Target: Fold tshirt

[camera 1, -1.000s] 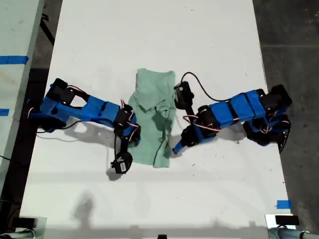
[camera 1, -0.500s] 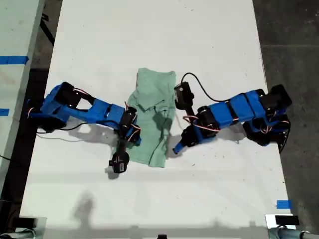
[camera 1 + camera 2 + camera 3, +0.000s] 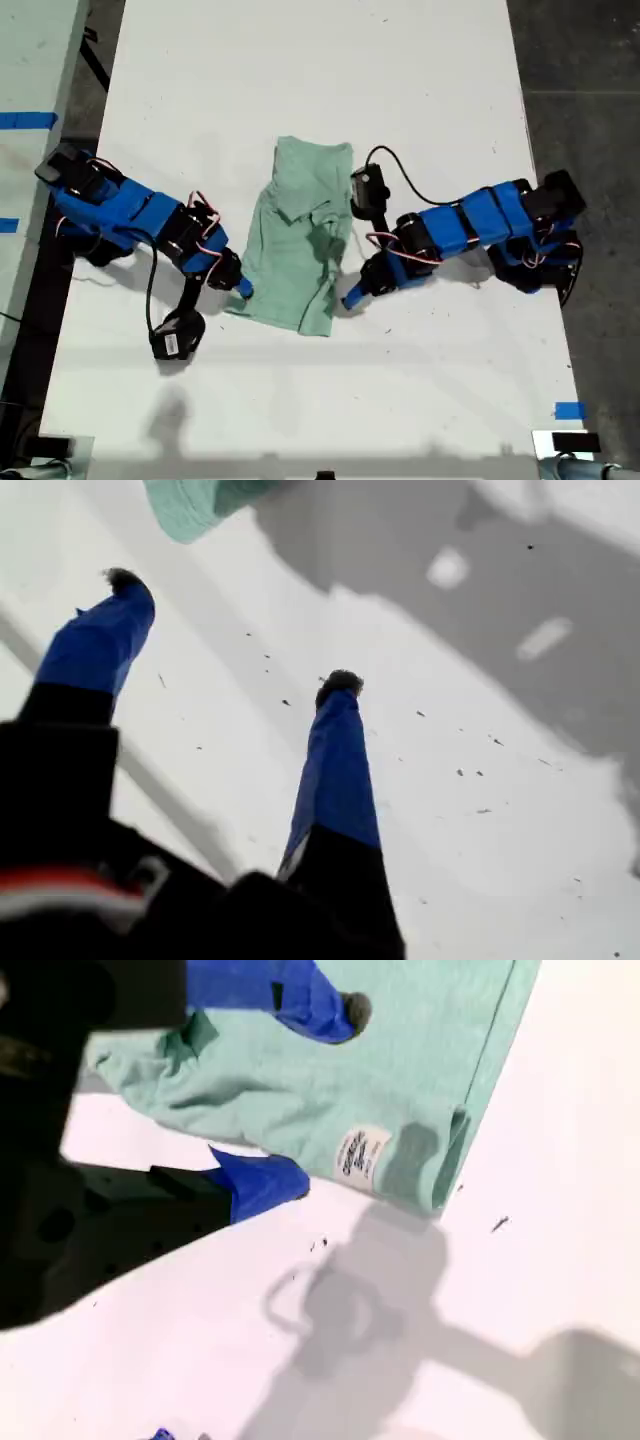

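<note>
Exterior view, tshirt (image 3: 300,240): you have it lying at the middle of the white table (image 3: 300,80). It is a long rumpled strip, narrow toward the top of the frame and wider toward the bottom. Creases hide the neck and sleeves from you.
Exterior view, arms: your two blue arms come in from the frame's left and right and reach toward the cloth's lower part.
Exterior view, my second gripper (image 3: 243,290): its tip is at the cloth's lower left edge. From up here you cannot tell how the jaws stand.
Exterior view, my first gripper (image 3: 350,298): it is just beside the cloth's lower right edge, and contact is unclear.
First wrist view, my first gripper (image 3: 232,630): the blue fingers are spread wide, with only bare speckled table between them.
First wrist view, tshirt (image 3: 190,505): you see one green corner, cut off by the frame edge and apart from the fingers.
Second wrist view, my second gripper (image 3: 320,1095): the jaws are apart. One finger is over the cloth and the other is above the table at the cloth's edge. Nothing is pinched.
Second wrist view, tshirt (image 3: 400,1070): it lies in the upper part of the frame, and its far part is cut off.
Second wrist view, label (image 3: 358,1153): you have a small white tag near the hem, its print too small to read.
</note>
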{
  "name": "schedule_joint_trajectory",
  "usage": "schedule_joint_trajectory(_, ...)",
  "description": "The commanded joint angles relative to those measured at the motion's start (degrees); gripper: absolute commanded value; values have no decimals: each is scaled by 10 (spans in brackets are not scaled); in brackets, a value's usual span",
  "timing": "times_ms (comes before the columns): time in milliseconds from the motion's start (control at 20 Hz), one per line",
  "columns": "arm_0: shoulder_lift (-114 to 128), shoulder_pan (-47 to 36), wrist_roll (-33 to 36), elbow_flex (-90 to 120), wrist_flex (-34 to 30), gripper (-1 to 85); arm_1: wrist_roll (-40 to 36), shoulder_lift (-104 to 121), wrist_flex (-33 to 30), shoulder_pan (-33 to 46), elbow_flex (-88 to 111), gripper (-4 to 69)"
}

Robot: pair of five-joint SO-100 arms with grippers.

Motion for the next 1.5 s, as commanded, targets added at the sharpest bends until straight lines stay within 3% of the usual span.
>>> schedule_joint_trajectory(0,120,28,-36,82,-54,245,32,-13,-25,-18,-69,350)
schedule_joint_trajectory(100,288,25,-53,301,-236,220,39,-62,-25,-25,-132,352)
schedule_joint_trajectory(150,341,25,-72,366,-269,209,42,-81,-33,-26,-151,353)
schedule_joint_trajectory(450,308,30,-59,458,-345,211,69,-189,-113,-25,-212,340)
schedule_joint_trajectory(750,188,30,-11,488,-502,211,71,-281,-194,-22,-247,324)
schedule_joint_trajectory(950,111,22,15,486,-556,208,74,-314,-221,-21,-248,317)
schedule_joint_trajectory(1100,87,11,25,475,-554,198,71,-333,-229,-20,-250,308)
schedule_joint_trajectory(1250,76,1,70,462,-562,99,59,-378,-204,-23,-308,246)
schedule_joint_trajectory(1300,61,-2,84,440,-557,71,53,-394,-201,-25,-332,211)
schedule_joint_trajectory(1450,-1,-10,102,351,-514,1,61,-396,-192,-30,-338,11)
